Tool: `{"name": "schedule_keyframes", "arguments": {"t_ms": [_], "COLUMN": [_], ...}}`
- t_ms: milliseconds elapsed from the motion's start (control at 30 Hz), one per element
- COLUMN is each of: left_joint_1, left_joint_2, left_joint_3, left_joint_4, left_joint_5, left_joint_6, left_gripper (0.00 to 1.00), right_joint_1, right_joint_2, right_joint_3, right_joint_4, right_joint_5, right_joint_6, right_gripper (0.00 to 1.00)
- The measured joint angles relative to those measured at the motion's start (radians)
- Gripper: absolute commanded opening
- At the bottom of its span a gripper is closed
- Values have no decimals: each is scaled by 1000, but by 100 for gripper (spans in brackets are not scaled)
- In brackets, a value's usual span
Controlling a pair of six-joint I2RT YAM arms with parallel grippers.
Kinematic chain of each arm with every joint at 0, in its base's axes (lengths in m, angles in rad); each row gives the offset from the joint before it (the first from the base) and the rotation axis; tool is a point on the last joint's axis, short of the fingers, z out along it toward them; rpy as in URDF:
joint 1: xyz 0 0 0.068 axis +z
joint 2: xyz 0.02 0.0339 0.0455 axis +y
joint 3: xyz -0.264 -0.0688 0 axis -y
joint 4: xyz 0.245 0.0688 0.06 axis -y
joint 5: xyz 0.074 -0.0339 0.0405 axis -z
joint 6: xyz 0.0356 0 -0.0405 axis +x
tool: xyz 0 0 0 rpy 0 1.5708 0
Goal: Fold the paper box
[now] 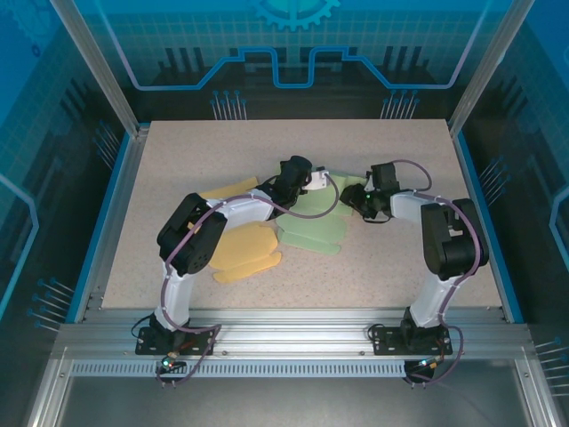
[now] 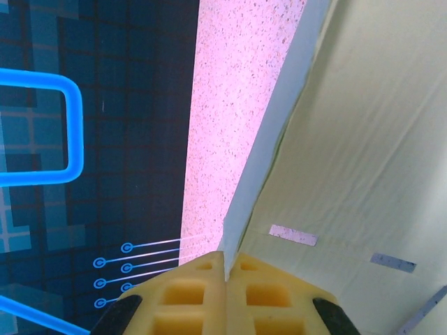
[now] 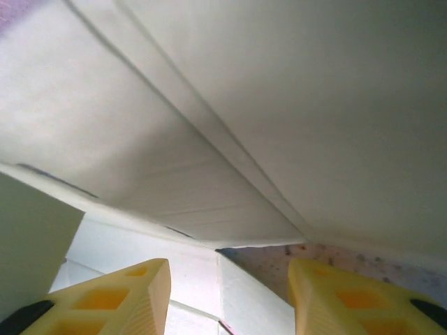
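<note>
Top external view — Inspector: State the position of the paper box [image 1: 311,233].
Technician: Pale green blank, mostly flat on the table [image 1: 196,151], below and between both claws. A yellow blank [image 1: 247,251] lies near-left of the left claw [image 1: 311,181], under that arm. Its edge meets the green blank's edge.
Inspector: Claw states?
Technician: Left claw: pads [image 2: 188,293] pressed together, pinching a raised panel edge of the paper box. That edge runs straight away from the tips, with bare table to its left. Right claw [image 1: 356,201]: pads [image 3: 119,296] stand apart, a creased panel and a patch of table visible through the gap. Box panels slope just beyond the tips.
Inspector: Open room?
Technician: Bare table beyond both claws to the far edge, and to the right of the right claw
</note>
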Motion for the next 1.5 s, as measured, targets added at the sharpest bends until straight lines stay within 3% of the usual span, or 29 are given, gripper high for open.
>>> {"name": "schedule_keyframes", "arguments": {"t_ms": [467, 900, 1100, 1267, 1500], "left_joint_1": [-14, -28, -28, -28, -28], "left_joint_2": [21, 39, 39, 39, 42], "left_joint_3": [26, 23, -16, -76, -132], "left_joint_4": [-8, 37, 192, 337, 478], "left_joint_5": [-12, -19, -31, -34, -31], "left_joint_6": [-59, -53, -31, -10, 29], "left_gripper": [0, 0, 0, 0, 0], "right_joint_1": [57, 84, 22, -96, -318], "right_joint_2": [-55, -53, -271, -496, -498], "right_joint_3": [-45, -43, -53, -95, -80], "right_joint_4": [94, 70, -90, -172, -256], "right_joint_5": [-23, -7, 13, 5, -58], "right_joint_6": [64, 36, -71, -145, -194], "right_gripper": [33, 35, 42, 45, 44]}}
